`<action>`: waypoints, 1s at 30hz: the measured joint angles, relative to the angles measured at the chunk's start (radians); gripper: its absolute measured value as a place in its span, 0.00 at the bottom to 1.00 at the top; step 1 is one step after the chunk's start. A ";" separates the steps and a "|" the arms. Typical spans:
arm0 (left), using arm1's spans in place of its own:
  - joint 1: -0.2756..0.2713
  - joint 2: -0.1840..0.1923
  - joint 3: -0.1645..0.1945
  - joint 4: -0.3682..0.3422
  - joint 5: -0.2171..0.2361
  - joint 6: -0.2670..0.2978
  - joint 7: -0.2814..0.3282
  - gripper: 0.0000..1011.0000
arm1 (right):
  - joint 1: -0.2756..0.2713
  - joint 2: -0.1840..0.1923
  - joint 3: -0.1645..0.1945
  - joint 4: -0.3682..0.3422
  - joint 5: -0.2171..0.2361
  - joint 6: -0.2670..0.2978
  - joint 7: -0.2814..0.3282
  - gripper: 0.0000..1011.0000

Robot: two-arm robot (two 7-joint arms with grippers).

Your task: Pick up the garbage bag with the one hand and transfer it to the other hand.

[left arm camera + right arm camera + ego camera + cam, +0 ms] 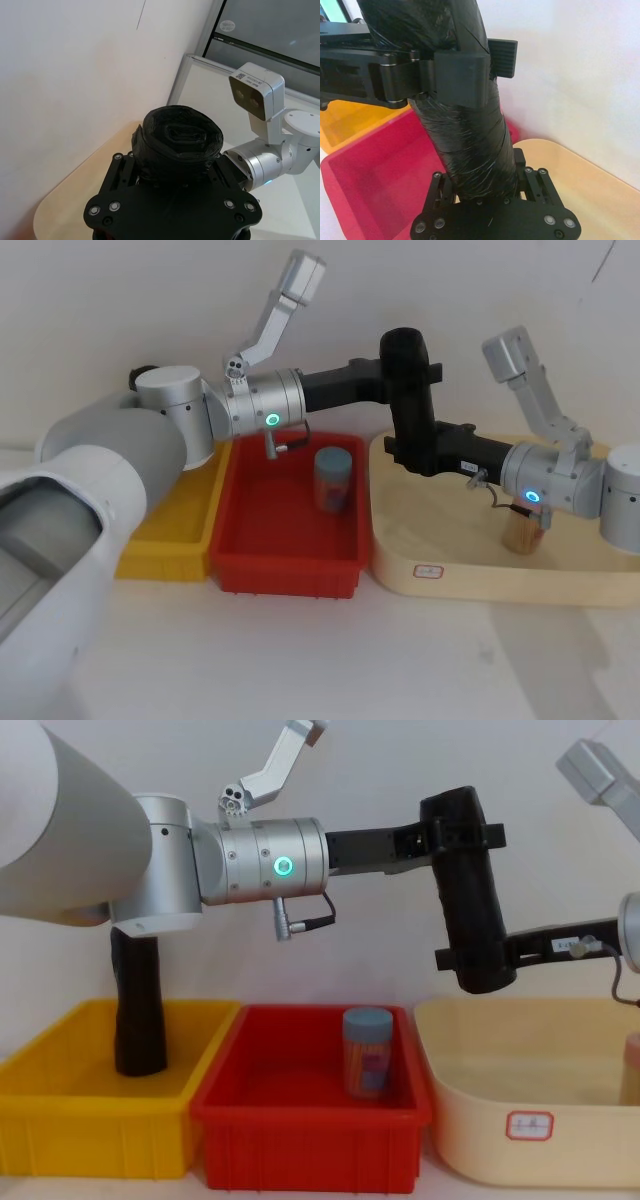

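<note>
While the left gripper (pixel 462 828) clamps the near-upright garbage bag (pixel 468 890) near its top, the right gripper (pixel 470 958) jaws close around its lower end.

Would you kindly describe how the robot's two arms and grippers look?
Both arms are silver-grey with cylindrical wrists and slender black two-finger grippers. The left gripper has a green glowing ring, the right gripper a blue one; each wrist carries an angled silver camera and a thin cable.

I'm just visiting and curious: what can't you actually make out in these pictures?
- Second black roll: its top sits behind the left arm in the chest view.
- Pink-lidded jar: partly behind the right arm in the head view.
- Jar label: too small to read.
</note>
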 joint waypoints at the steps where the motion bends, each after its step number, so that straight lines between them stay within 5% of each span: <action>1: 0.000 0.000 0.000 0.000 0.000 0.000 0.000 0.45 | 0.000 0.000 0.000 0.000 0.000 0.000 0.000 0.55; 21: 0.000 0.000 0.000 0.000 0.000 0.000 -0.001 0.98 | 0.001 -0.004 0.014 0.015 0.017 0.007 -0.011 0.55; 30: 0.000 0.000 0.000 0.000 0.000 0.000 0.000 0.99 | 0.005 -0.015 0.072 0.071 0.073 0.023 -0.041 0.55</action>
